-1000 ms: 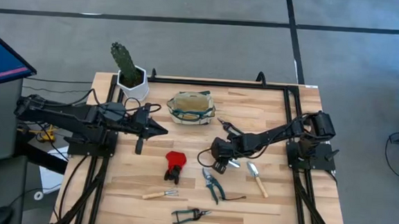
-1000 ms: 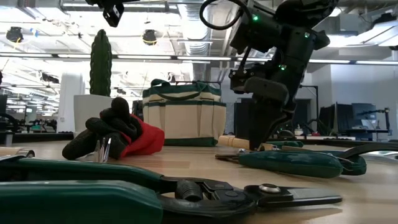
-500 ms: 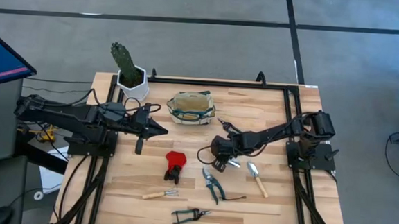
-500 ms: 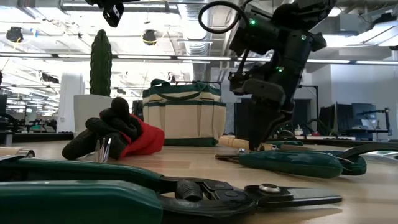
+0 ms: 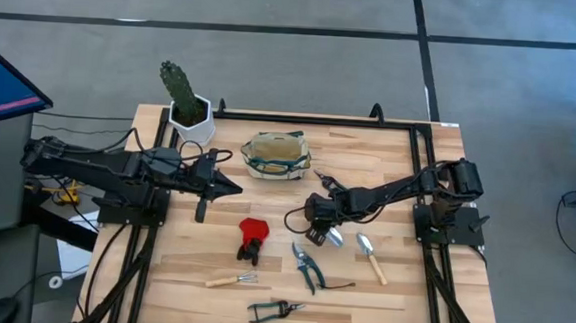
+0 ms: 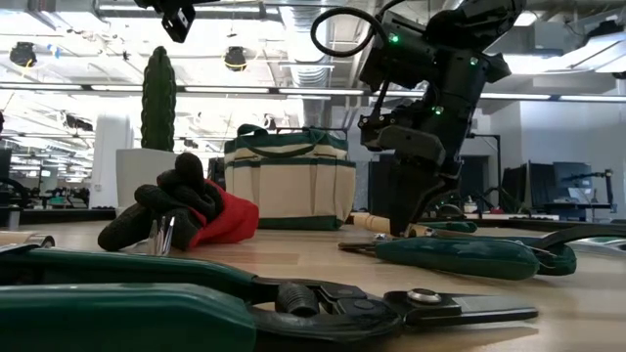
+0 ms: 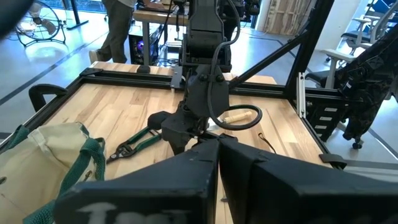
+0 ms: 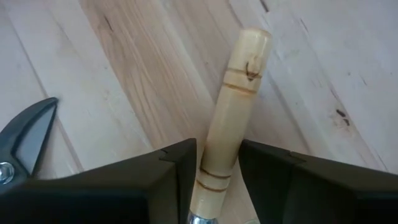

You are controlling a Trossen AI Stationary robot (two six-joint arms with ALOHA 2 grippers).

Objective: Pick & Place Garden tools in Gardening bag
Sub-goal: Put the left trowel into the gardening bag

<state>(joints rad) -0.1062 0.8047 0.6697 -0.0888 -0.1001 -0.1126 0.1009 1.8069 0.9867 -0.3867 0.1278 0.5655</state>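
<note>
My right gripper (image 5: 316, 226) is at the table's middle, still open around a wooden-handled trowel (image 8: 230, 118) whose metal blade (image 5: 332, 237) shows beside it. My left gripper (image 5: 232, 186) hangs shut and empty above the table's left half, near the beige gardening bag (image 5: 276, 154). The bag stands on its base at the far middle. On the tabletop lie a second trowel (image 5: 369, 257), three green-handled shears (image 5: 307, 266) (image 5: 277, 308), a small rake (image 5: 233, 279) and a red-and-black glove (image 5: 252, 237). My right gripper has the trowel's wooden handle (image 8: 208, 171) between its two open fingers, close to the metal end. The fingers (image 8: 155, 180) come from above, pointing down, and lie across the handle. The handle's free end (image 8: 254, 46) sticks out ahead on the wood.
A cactus in a white pot (image 5: 189, 110) stands at the far left corner. Black frame rails (image 5: 320, 121) run along the table's far and side edges. Bare wood lies between the bag and the tools.
My right gripper has shifted a little toward the table's far left while staying down at the trowel's handle. The tools, the bag and my left arm have kept still.
</note>
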